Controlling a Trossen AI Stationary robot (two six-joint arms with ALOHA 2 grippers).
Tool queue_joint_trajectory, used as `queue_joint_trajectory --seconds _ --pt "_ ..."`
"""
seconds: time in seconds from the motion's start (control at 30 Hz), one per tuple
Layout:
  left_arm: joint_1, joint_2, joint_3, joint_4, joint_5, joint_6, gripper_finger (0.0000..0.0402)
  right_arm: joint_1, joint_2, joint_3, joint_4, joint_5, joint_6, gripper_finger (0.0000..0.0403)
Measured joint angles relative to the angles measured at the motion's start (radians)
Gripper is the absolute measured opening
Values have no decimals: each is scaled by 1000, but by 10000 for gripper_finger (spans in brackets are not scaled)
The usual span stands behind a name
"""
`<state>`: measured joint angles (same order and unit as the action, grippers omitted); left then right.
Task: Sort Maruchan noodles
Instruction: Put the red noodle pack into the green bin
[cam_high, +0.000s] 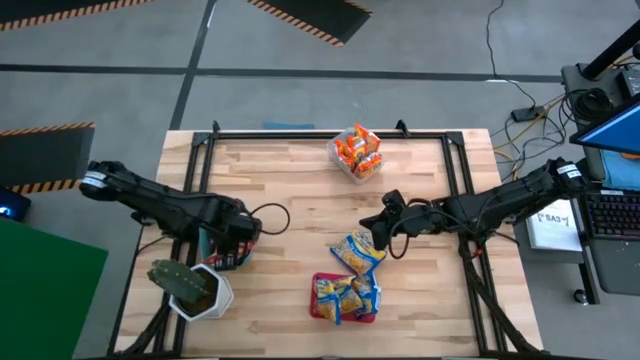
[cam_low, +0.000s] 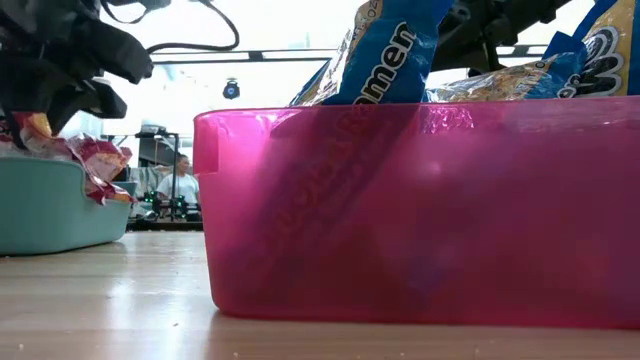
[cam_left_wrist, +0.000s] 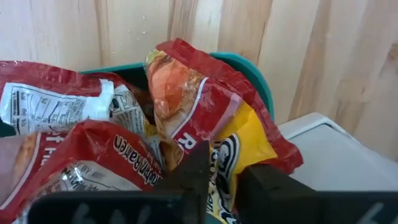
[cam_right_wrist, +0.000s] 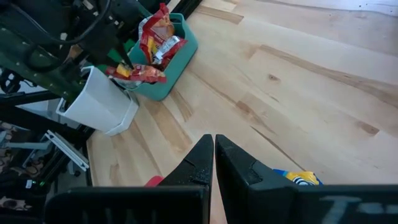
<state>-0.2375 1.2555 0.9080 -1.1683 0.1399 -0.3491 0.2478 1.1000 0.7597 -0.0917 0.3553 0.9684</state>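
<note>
My left gripper (cam_high: 238, 240) (cam_left_wrist: 227, 165) is over the teal bin (cam_high: 222, 252) (cam_right_wrist: 180, 46), shut on a red-and-yellow noodle packet (cam_left_wrist: 205, 106). Other red packets (cam_left_wrist: 56, 106) lie piled in that bin. My right gripper (cam_high: 377, 233) (cam_right_wrist: 213, 146) is shut and hovers just above a blue-and-yellow packet (cam_high: 358, 252) (cam_right_wrist: 298, 179). That packet leans on the far rim of the red bin (cam_high: 318, 285) (cam_low: 400, 220), which holds more blue-and-yellow packets (cam_high: 345, 298). Orange packets (cam_high: 358, 150) sit in a clear bin at the far edge. My left gripper pinches the red-and-yellow packet between its two fingers at a yellow stretch of the wrapper (cam_left_wrist: 219, 158). The packet lies crumpled over the teal bin's rim (cam_left_wrist: 252, 68) on the side of the white pot. The fingers hide the contact itself.
A potted cactus (cam_high: 178, 280) in a white pot (cam_high: 215, 297) (cam_right_wrist: 99, 106) stands right beside the teal bin, near the left gripper. Black frame rails (cam_high: 455, 170) run along the table's sides. Bare wood lies between the bins (cam_high: 300, 210). A person sits far behind the table (cam_low: 180, 183).
</note>
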Motion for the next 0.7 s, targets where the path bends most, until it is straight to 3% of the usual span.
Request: queue_joint_trajectory --seconds 0.43,0.7 --pt "0 1 138 -84 -155 4 160 0 0 0 -6 -79 53 9" --pt "0 -3 241 -180 -157 -10 181 0 0 0 -5 -89 64 9"
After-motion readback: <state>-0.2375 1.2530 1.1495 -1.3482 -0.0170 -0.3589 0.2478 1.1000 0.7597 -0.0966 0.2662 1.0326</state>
